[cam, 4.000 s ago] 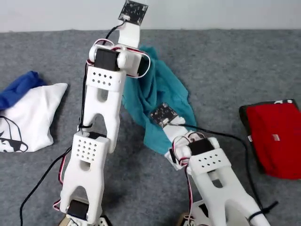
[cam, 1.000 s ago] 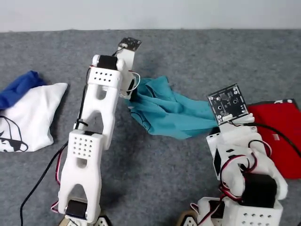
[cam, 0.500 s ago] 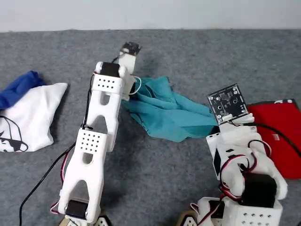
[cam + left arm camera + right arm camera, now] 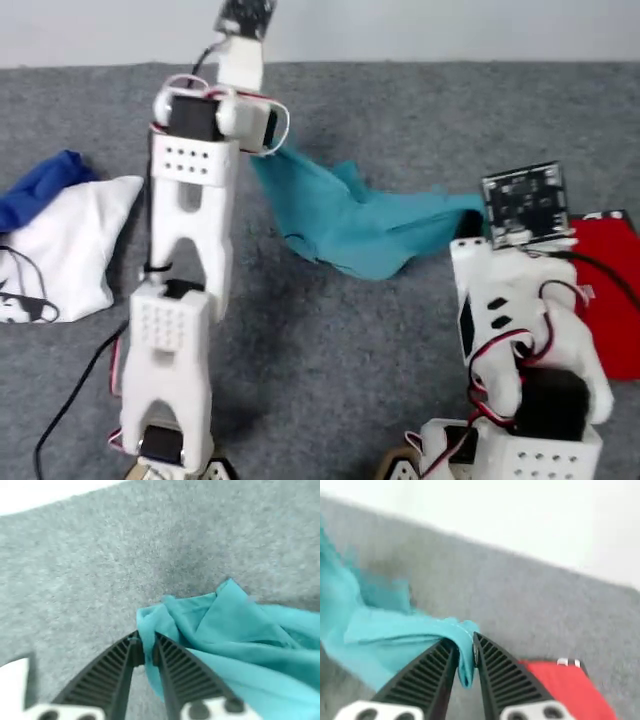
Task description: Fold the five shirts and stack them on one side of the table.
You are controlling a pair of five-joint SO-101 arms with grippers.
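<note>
A teal shirt [image 4: 355,225] hangs stretched between the two arms over the middle of the grey table. My left gripper [image 4: 145,650] is shut on one bunched corner of the teal shirt [image 4: 240,635] at the far left end. My right gripper [image 4: 465,652] is shut on the opposite edge of the teal shirt [image 4: 380,630], just beside the red shirt [image 4: 560,690]. In the high view the left arm [image 4: 195,180] reaches to the table's back and the right arm [image 4: 520,300] stands near the red shirt [image 4: 610,300].
A folded white shirt [image 4: 60,250] with a dark print lies at the left edge, with a blue shirt [image 4: 40,185] partly under it. The red shirt lies folded at the right edge. A pale wall runs behind the table's far edge.
The left arm has swung back toward the far edge with its corner, and the right arm has shifted right. The teal shirt is now pulled out longer between them.
</note>
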